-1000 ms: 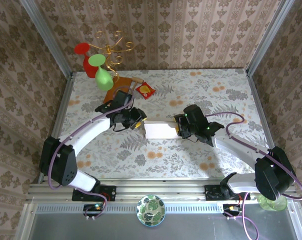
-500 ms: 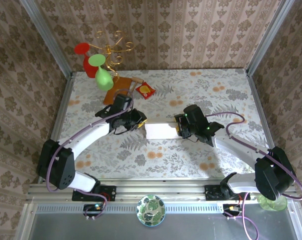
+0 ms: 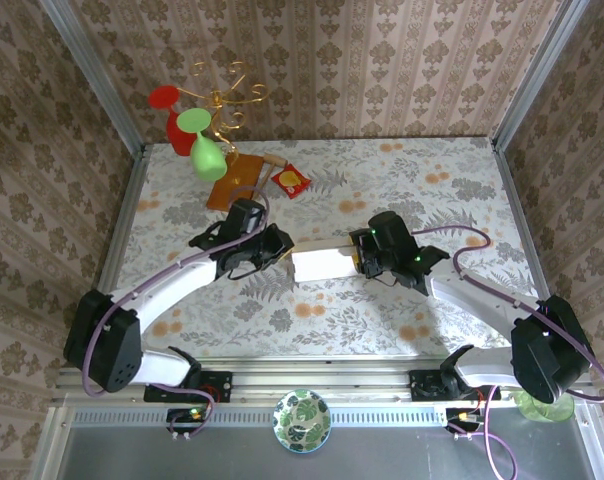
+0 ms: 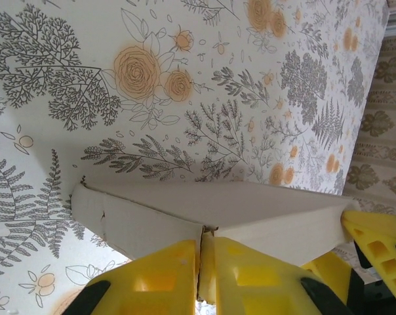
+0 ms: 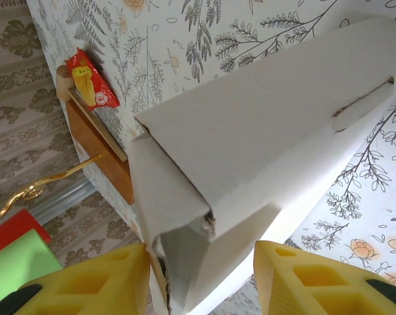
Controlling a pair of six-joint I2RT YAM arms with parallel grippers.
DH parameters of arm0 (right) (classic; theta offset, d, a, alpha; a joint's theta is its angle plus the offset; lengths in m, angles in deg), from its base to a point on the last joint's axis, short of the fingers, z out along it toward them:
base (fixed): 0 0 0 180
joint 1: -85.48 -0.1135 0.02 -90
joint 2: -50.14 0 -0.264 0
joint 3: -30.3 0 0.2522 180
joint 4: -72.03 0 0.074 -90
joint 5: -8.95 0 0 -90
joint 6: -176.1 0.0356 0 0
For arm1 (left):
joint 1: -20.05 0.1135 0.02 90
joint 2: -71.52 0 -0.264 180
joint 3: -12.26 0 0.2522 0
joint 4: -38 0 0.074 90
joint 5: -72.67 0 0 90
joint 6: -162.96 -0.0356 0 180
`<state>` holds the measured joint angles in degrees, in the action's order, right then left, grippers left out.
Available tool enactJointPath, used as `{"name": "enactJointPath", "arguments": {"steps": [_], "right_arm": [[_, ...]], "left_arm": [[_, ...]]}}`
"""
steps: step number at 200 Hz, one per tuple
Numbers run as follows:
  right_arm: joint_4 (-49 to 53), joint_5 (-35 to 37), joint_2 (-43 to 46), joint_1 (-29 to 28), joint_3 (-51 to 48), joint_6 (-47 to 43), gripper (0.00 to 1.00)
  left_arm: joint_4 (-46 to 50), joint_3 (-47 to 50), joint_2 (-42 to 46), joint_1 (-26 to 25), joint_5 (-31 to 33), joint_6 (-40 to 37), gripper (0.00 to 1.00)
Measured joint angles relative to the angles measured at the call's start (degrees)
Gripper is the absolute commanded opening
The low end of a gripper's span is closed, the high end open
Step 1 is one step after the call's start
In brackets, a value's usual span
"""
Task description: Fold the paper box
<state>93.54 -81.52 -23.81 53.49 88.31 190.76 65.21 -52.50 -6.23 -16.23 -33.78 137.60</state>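
Now L fingers, R fingers grip paper box ends; room around.

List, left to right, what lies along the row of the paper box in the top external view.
left gripper → paper box → right gripper

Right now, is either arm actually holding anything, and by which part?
The left fingers pinch the box by a thin edge at one end. The right fingers straddle its opposite end; whether they grip it cannot be told.
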Motion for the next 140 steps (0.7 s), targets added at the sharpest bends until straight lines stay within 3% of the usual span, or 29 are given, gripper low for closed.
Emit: {"name": "enactJointPath", "arguments": {"steps": [54,107,140], "right_arm": [[-0.2,0.3,1.8,0.1,-1.6,-1.7,0.48],[1.7,-0.4,3.2,1.6,-2.0,-4.8,0.52],[4.2,-2.4,4.3,3.3,-2.3,-7.8,0.62]], "left_arm": [[-0.3,1.0,1.4,-4.0,4.6,-5.9,0.0],[-1.7,1.4,1.3,-7.5,8.1,-9.9,0.0],[-0.5,0.1,0.4,-9.9,11.3,-12.6,0.0]]}}
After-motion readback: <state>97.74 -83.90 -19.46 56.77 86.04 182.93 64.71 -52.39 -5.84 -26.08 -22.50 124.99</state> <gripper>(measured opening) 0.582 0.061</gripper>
